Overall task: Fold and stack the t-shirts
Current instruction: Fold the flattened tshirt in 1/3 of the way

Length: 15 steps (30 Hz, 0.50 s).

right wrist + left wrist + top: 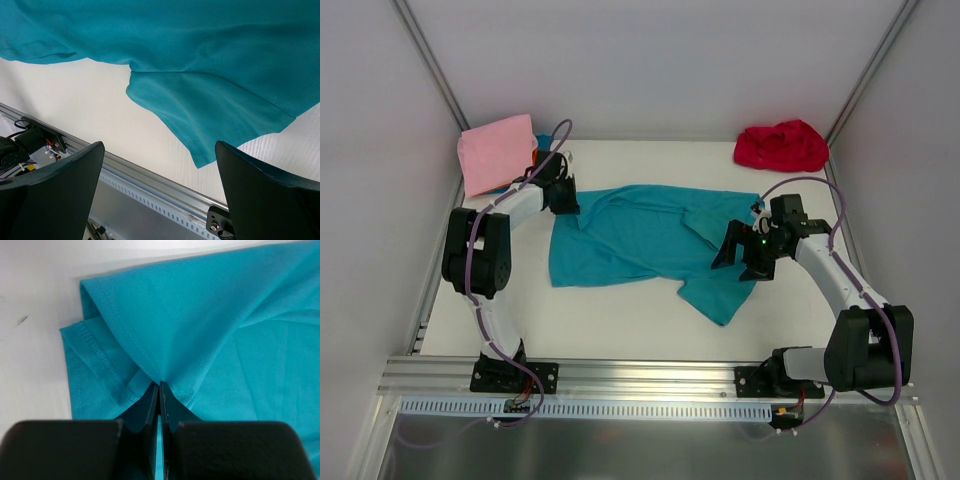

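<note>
Cloth in five colours is seen on the white surface [620, 320]. Most of the middle is covered by the teal t-shirt [640, 240], which is spread out but rumpled, with one sleeve [712, 298] thrown toward the near edge. A first fold has been made in it, as far as can be judged. At the far left corner a pink t-shirt [495, 150] is laid as a flat, folded piece on top of an orange and a blue one, so that three garments are taken as done and stacked. At the far right corner a red t-shirt [782, 147] is seen in a crumpled heap, not yet folded. Roughly three fifths of the task is therefore judged complete, with two shirts to be folded and stacked. The teal shirt's far left corner is pinched by the left hand [563, 197], whose fingers [170, 409] are pressed together on a ridge of fabric beside the stitched hem. The right hand [730, 262] is held spread above the shirt's right side, with nothing between its fingers [60, 190], and the sleeve is seen just beyond them, apart from both.
</note>
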Available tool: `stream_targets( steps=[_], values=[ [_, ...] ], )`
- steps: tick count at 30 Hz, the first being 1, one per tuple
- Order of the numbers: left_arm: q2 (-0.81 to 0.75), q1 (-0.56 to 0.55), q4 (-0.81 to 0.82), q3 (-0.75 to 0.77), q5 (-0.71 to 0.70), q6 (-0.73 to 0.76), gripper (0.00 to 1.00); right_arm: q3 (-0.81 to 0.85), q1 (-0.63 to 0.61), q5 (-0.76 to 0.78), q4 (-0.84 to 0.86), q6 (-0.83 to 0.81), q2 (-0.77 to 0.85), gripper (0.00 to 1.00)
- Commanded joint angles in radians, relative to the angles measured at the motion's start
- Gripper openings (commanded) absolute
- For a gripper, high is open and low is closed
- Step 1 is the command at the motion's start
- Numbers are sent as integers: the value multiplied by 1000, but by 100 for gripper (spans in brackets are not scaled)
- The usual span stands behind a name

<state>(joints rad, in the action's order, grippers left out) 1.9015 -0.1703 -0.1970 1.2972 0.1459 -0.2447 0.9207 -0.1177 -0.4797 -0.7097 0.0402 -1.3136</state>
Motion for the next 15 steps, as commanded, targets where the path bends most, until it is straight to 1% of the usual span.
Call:
stream_targets(
  steps=[1, 2, 3, 4, 6, 7, 8, 9, 10, 11, 15],
  values=[
    [-64, -1, -19, -6, -66, -11, 0, 6, -3, -11, -10, -8, 39, 99],
    [-62, 0, -24, -6, -66, -14, 0, 6, -5, -13, -10, -8, 39, 100],
    [-61, 2, -30, -4, -72, -16, 5, 4, -4, -13, -10, -8, 39, 99],
    [-59, 3, -28, -7, -69, -21, 21, 4, -3, -13, -10, -7, 40, 100],
    [-64, 2, -15, -18, -45, -34, 42, 4, -5, -13, -10, -8, 42, 99],
    [-68, 2, -7, -22, -33, -41, 60, 4, -5, -13, -10, -7, 42, 99],
    [-71, 2, 4, -39, -22, -48, 69, 6, -5, -13, -10, -5, 43, 100],
    [-79, 2, 16, -48, -8, -62, 75, 6, -5, -13, -10, -5, 43, 99],
    [-82, 3, 40, -67, 12, -67, 79, 6, -5, -11, -11, -6, 43, 99],
    [-84, 3, 48, -73, 21, -73, 80, 7, -4, -11, -13, -8, 42, 100],
    [-70, 2, 67, -93, 46, -93, 80, 6, -5, -7, -14, -10, 45, 99]
  ],
)
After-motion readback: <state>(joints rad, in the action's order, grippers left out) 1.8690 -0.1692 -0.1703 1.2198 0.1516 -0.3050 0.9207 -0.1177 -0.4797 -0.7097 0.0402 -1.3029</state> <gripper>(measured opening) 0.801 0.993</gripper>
